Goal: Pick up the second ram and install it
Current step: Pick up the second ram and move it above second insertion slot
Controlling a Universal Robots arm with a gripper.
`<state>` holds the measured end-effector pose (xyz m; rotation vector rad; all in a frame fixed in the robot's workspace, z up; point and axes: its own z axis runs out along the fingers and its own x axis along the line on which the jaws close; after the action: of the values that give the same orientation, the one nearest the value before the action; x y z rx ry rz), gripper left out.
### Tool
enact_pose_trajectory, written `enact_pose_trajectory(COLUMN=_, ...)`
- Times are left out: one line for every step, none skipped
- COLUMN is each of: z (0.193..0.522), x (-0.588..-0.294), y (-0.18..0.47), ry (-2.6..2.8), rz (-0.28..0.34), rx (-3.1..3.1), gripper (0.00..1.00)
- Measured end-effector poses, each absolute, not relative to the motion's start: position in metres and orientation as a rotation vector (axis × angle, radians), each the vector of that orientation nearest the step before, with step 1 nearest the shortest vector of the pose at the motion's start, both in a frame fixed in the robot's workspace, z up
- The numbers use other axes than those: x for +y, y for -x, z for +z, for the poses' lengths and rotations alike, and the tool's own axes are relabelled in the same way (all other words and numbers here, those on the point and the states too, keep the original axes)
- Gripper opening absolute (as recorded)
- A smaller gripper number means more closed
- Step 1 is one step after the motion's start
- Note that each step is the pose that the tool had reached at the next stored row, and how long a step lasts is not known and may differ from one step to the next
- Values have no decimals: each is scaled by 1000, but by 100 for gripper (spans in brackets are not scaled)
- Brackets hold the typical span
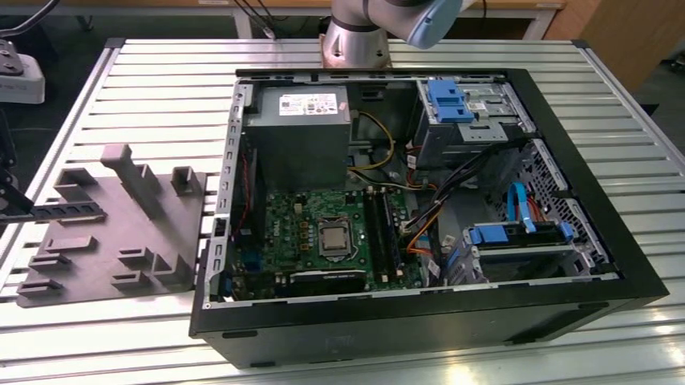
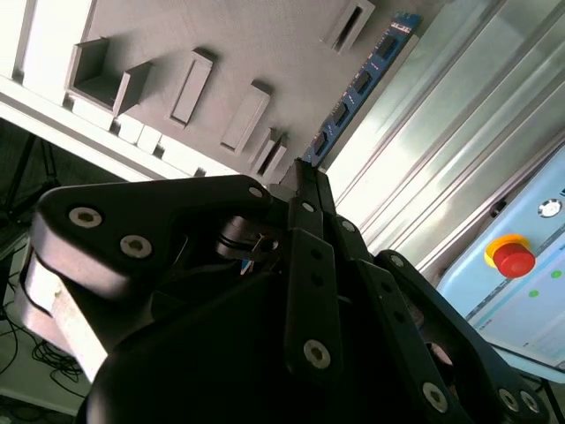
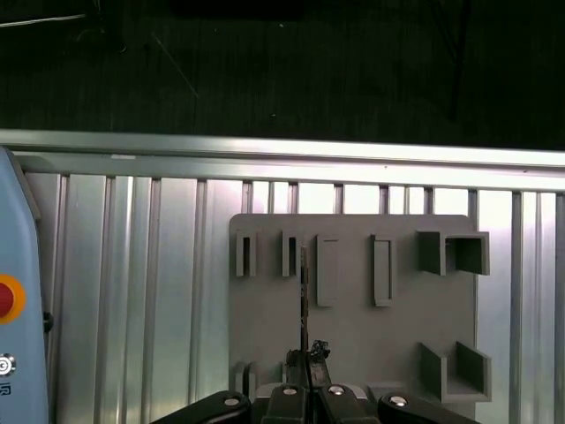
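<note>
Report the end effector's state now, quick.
The end effector is closed, holding the second ram.

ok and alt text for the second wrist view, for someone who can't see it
The black gripper is shut on one end of the second ram, a thin blue-green board reaching away over a grey slotted holder on a ribbed metal table. A red push button sits on a pale blue panel nearby.
</note>
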<state>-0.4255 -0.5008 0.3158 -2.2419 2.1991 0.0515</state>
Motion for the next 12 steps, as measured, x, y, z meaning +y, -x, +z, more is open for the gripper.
enact_pose_trajectory(z=316, x=-501, y=426, ry=2242, rz=52, rx=2199, gripper=12)
enact_pose_trajectory(z=316, x=-501, y=426, ry=2242, rz=52, rx=2199, gripper=12)
enact_pose_trajectory(z=316, x=-501, y=426, ry=2242, rz=52, rx=2199, gripper=12)
enact_pose_trajectory(z=316, x=-501, y=425, ry=2244, rz=56, rx=2201, gripper=12)
enact_pose_trajectory(z=316, x=-501, y=425, ry=2245, rz=58, rx=2202, gripper=12)
enact_pose_trajectory(z=316, x=-501, y=425, ry=2245, rz=58, rx=2202, gripper=12)
enact_pose_trajectory(z=316, x=-501, y=425, ry=2245, rz=59, rx=2202, gripper=12)
enact_pose_trajectory(z=316, x=-501, y=425, ry=2245, rz=59, rx=2202, gripper=12)
enact_pose_trajectory(z=316, x=-501, y=425, ry=2245, rz=59, rx=2202, gripper=12)
enact_pose_trajectory(z=316, x=-501, y=425, ry=2245, rz=59, rx=2202, gripper=12)
enact_pose_trajectory(z=317, x=-501, y=425, ry=2245, rz=59, rx=2203, gripper=12)
enact_pose_trajectory(z=317, x=-501, y=425, ry=2245, rz=59, rx=2203, gripper=12)
